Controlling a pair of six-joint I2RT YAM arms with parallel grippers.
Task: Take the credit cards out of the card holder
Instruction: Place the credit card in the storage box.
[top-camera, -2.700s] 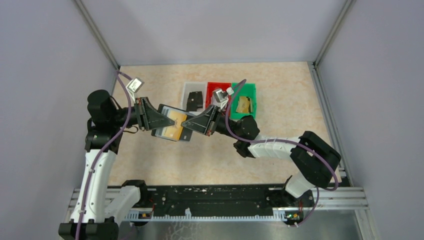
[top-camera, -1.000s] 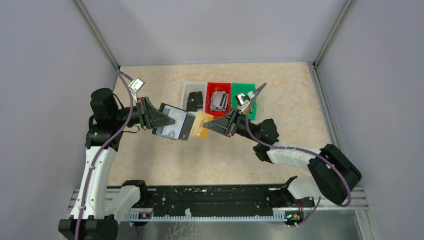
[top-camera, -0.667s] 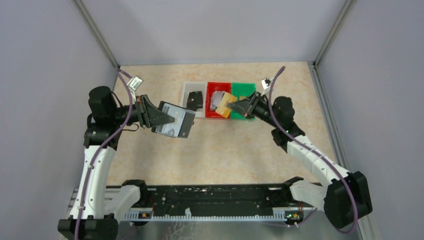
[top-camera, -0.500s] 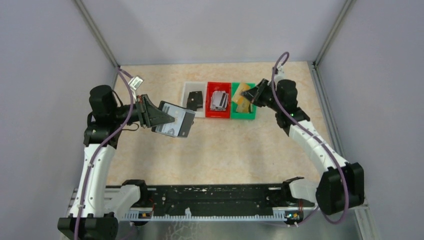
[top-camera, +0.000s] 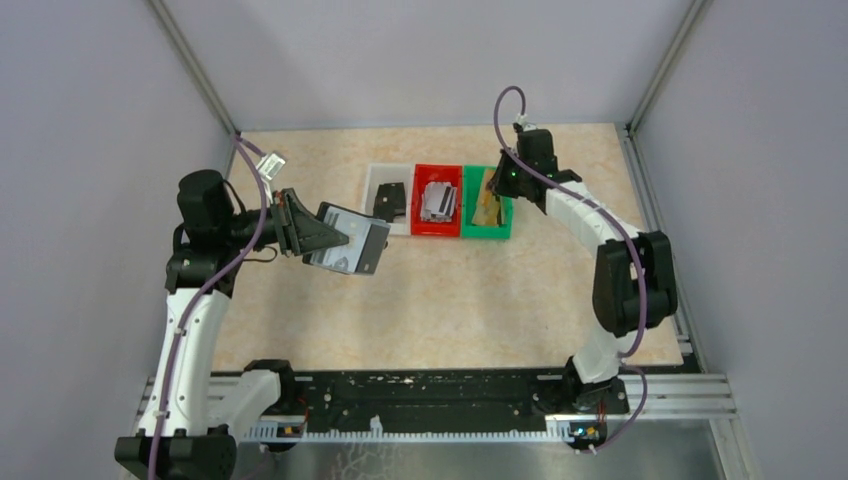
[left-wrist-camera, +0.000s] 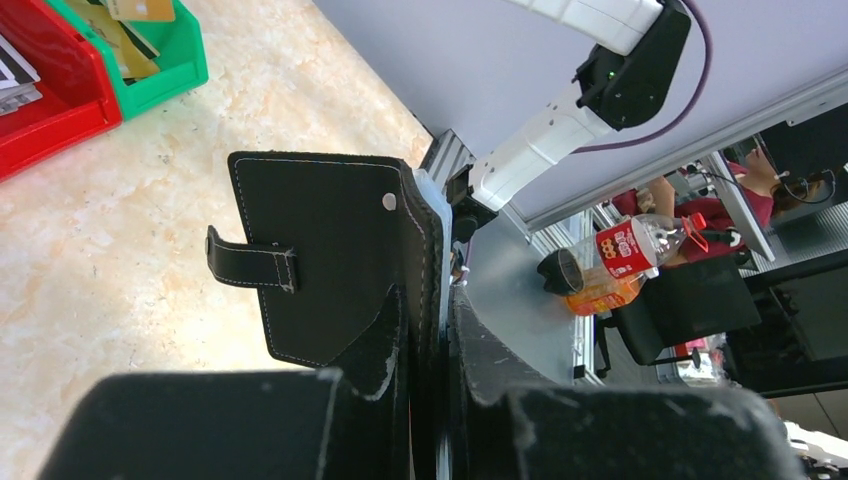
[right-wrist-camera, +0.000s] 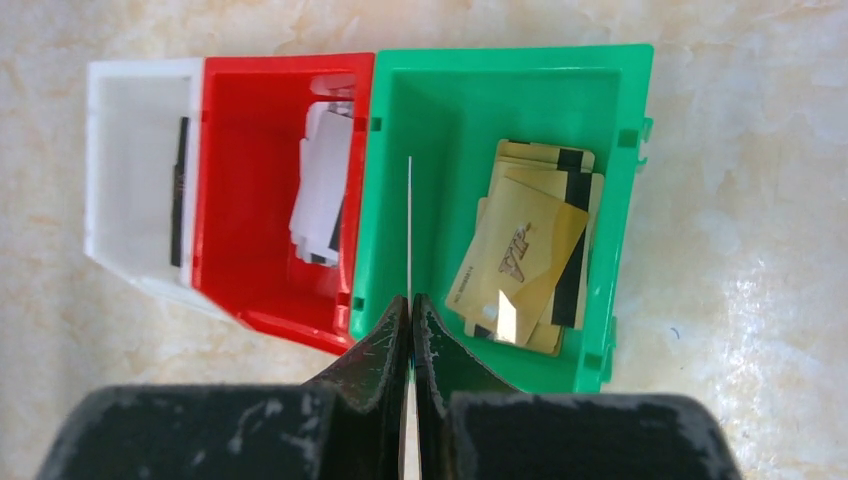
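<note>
My left gripper (top-camera: 335, 238) is shut on the black card holder (top-camera: 350, 245) and holds it above the table's left half. In the left wrist view the holder (left-wrist-camera: 320, 260) stands between the jaws (left-wrist-camera: 432, 300), strap tab to the left. My right gripper (top-camera: 497, 185) hangs over the green bin (top-camera: 505, 215). It is shut on a thin credit card (right-wrist-camera: 410, 220), seen edge-on, at the jaws (right-wrist-camera: 410, 300). Gold credit cards (right-wrist-camera: 525, 250) lie in the green bin (right-wrist-camera: 510, 60). Silvery cards (right-wrist-camera: 322, 190) lie in the red bin (right-wrist-camera: 240, 150).
A white bin (top-camera: 380, 180) stands left of the red bin (top-camera: 437, 170) and holds a black item (top-camera: 390, 202). All three bins sit side by side at mid-back of the tabletop. Grey walls with metal posts close in the left, right and back.
My right arm pulled a gold card away from the card holder and swung it right and back to above the green bin. The left gripper held the holder still.
</note>
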